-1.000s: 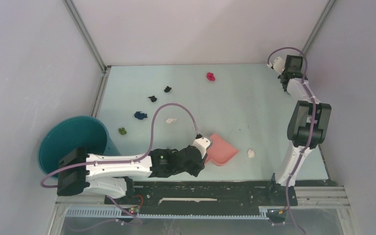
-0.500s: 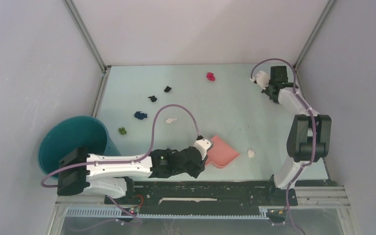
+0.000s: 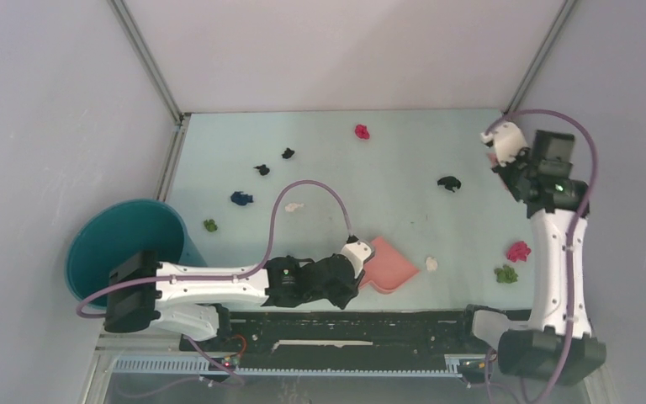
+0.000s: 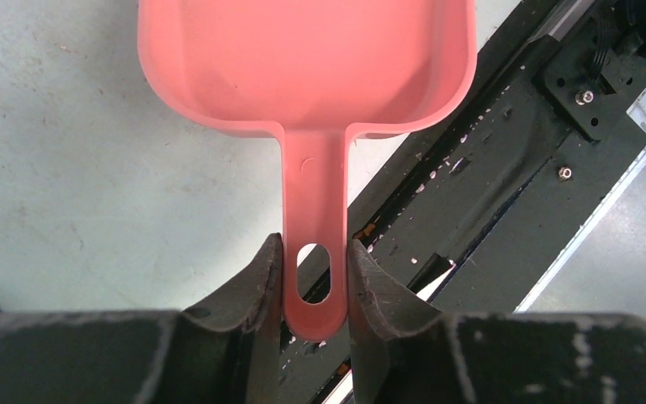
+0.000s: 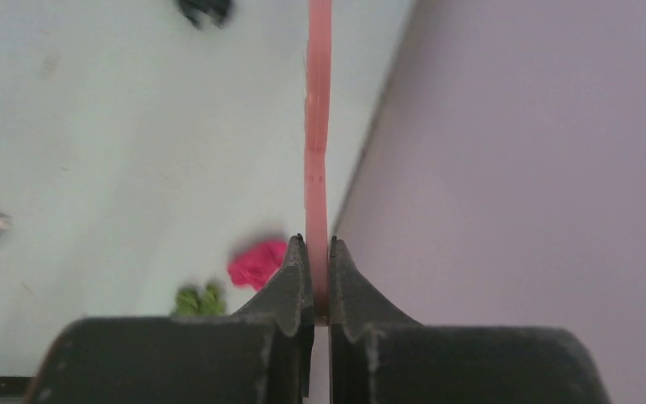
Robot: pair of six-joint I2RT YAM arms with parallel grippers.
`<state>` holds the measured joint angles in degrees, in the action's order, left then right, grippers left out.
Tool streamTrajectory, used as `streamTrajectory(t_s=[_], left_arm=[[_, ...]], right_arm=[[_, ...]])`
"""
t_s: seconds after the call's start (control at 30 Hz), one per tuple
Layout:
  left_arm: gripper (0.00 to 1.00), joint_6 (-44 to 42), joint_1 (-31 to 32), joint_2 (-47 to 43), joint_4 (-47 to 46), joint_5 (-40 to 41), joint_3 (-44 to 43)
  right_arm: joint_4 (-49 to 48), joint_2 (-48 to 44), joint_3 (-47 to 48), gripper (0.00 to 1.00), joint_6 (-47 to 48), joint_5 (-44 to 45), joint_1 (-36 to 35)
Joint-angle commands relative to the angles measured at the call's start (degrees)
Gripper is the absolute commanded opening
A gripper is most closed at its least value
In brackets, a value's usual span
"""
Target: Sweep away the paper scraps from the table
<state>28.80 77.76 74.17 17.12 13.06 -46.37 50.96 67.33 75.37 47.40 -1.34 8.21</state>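
While ten paper scraps [image 3: 448,182] lie about, left gripper [image 4: 313,246] clamps dustpan [image 4: 303,59], right gripper [image 5: 317,246] clamps pink handle [image 5: 318,126].

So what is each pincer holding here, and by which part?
Left pincer clamps the salmon-pink dustpan by its handle's end, at the hanging hole. Right pincer grips a thin pink handle, seen edge-on, probably the brush's, by its near end.
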Motion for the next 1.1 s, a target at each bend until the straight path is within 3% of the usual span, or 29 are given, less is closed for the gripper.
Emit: streamTrajectory(t_s=[0.0, 0.13, 0.33, 0.53, 0.73, 1.07], left_arm=[[0.0, -2.39, 0.98, 1.21, 0.08, 1.0, -3.88], [0.0, -4.51, 1.41, 3.78, 1.88, 1.25, -6.36], [0.0, -6.19, 2.51, 5.69, 1.48, -0.52, -8.18], [0.0, -6.25, 3.18, 6.5, 2.26, -1.65, -8.42], [0.0, -6.57, 3.95, 6.42, 2.52, -2.47, -8.52], [0.0, -5.6, 4.44, 5.73, 2.01, -2.68, -8.17]], right_arm=[[6.91, -5.07, -2.26, 0.0, 0.71, 4.31, 7.96], [7.88, -9.86, -8.94, 0.0, 0.06, 7.77, 14.56], [-1.79, -15.62, -22.35, 0.0, 3.86, 11.74, 25.13], [-0.02, -12.75, -24.58, 0.0, 1.16, 7.11, 26.71], [1.66, -5.89, -24.57, 0.0, -9.29, 6.04, 18.16], [1.79, -2.92, -20.51, 0.0, -26.22, 2.53, -9.7]])
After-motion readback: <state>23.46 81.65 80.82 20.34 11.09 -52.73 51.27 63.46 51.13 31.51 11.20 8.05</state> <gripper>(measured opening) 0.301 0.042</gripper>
